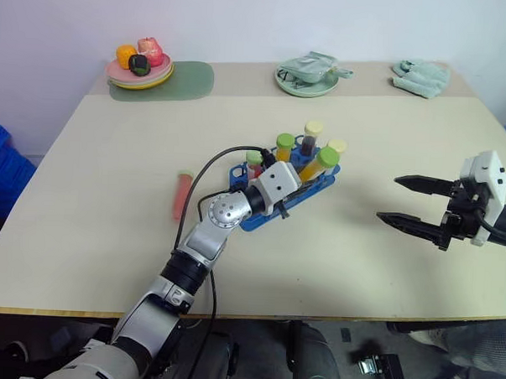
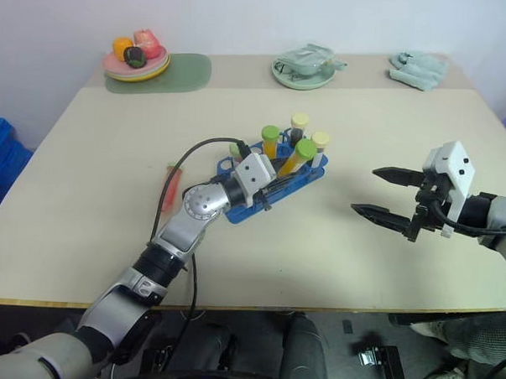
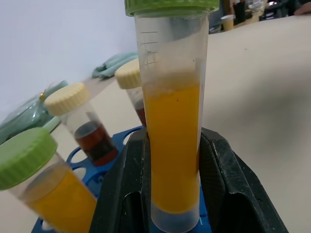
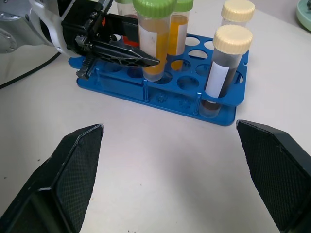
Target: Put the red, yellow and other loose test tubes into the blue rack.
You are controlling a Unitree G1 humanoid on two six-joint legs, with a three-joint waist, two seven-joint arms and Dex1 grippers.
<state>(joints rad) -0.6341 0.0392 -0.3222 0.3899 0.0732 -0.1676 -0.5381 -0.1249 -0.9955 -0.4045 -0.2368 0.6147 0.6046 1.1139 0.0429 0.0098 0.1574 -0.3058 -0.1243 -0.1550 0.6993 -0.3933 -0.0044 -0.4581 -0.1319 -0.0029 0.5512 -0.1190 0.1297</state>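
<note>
One tube going in: the left gripper (image 4: pixel 146 60) is clamped on a clear plastic tube of yellow-orange liquid with a green cap (image 3: pixel 172 145), its base at a hole of the bright blue rectangular plastic rack (image 4: pixel 160 94).
The tube looks slightly tilted; best to square it upright over the hole and let go only once it seats. From the rack, a pinkish-red tube (image 1: pixel 181 195) lies loose on the beige table (image 1: pixel 92 224) at nine o'clock, while the right gripper (image 1: pixel 408 200) hangs wide open and empty at three o'clock.
</note>
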